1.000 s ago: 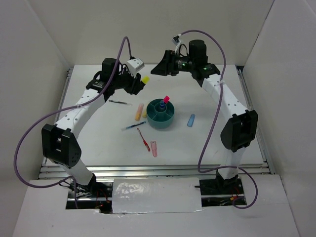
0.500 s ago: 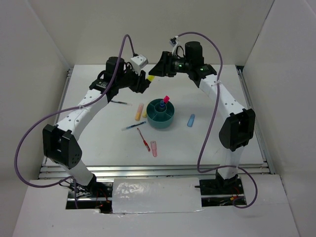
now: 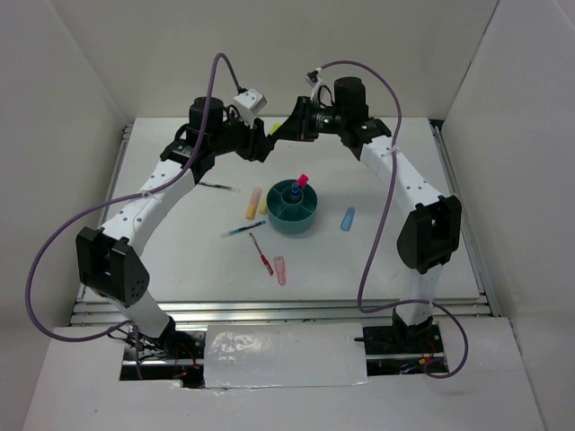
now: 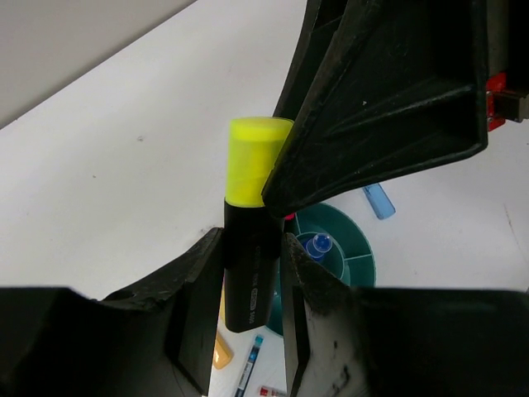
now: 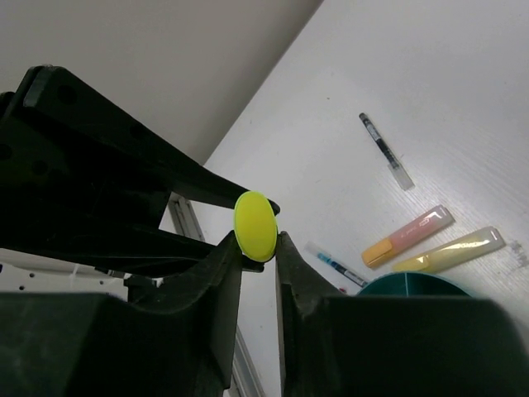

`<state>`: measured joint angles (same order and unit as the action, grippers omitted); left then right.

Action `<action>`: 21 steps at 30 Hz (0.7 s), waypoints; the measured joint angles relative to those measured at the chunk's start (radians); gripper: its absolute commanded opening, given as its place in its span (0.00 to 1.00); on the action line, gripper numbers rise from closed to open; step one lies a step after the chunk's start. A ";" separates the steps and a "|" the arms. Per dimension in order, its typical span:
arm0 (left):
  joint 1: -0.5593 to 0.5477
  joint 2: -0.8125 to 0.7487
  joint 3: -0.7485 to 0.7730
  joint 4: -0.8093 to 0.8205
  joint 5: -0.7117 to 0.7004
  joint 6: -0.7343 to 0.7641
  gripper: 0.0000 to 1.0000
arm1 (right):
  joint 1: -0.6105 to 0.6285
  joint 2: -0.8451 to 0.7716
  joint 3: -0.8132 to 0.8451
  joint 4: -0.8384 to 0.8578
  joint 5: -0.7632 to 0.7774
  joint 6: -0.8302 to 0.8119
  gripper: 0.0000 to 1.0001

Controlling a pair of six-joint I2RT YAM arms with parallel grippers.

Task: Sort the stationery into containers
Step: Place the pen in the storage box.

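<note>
High over the back of the table, my left gripper (image 4: 250, 248) is shut on the black body of a yellow-capped marker (image 4: 250, 161). My right gripper (image 5: 257, 240) meets it from the right and is closing on the yellow cap (image 5: 255, 225). From above, the marker (image 3: 272, 131) shows as a yellow speck between the left gripper (image 3: 260, 144) and the right gripper (image 3: 284, 128). The teal organiser bowl (image 3: 310, 218) stands below at mid-table. It holds a pink marker (image 3: 303, 180) and a blue-capped bottle (image 3: 294, 190).
On the table left of the bowl lie an orange marker (image 3: 253, 203), a pale yellow marker (image 3: 263, 206), a blue pen (image 3: 243, 230), a red pen (image 3: 261, 255), a pink marker (image 3: 281, 269) and a dark pen (image 3: 214, 186). A light-blue marker (image 3: 348, 219) lies right of the bowl.
My right gripper has moved left onto the marker's yellow cap and is closing on it. My left gripper has carried the marker slightly right and up to meet it.
</note>
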<state>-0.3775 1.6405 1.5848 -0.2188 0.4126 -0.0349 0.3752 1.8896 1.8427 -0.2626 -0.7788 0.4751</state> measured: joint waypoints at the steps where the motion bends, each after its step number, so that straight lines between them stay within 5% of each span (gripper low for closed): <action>1: 0.000 0.001 0.000 0.003 0.002 -0.001 0.05 | 0.000 0.000 -0.001 0.007 -0.004 0.002 0.18; 5: 0.002 0.001 0.000 0.011 0.010 -0.003 0.05 | -0.006 0.002 -0.005 0.031 -0.022 0.011 0.11; 9: 0.004 0.001 0.000 0.019 0.019 -0.002 0.05 | -0.016 0.013 -0.005 0.049 -0.049 0.039 0.40; 15: 0.002 0.008 0.000 0.018 0.045 -0.003 0.05 | -0.027 0.036 -0.004 0.081 -0.067 0.078 0.44; 17: 0.002 0.011 0.000 0.018 0.059 -0.003 0.05 | -0.029 0.037 -0.004 0.094 -0.071 0.088 0.39; 21: -0.005 0.020 0.005 0.018 0.071 -0.003 0.10 | -0.037 0.037 -0.004 0.114 -0.080 0.104 0.13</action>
<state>-0.3820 1.6608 1.5894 -0.2005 0.4839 -0.0380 0.3382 1.9270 1.8385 -0.1486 -0.8589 0.5793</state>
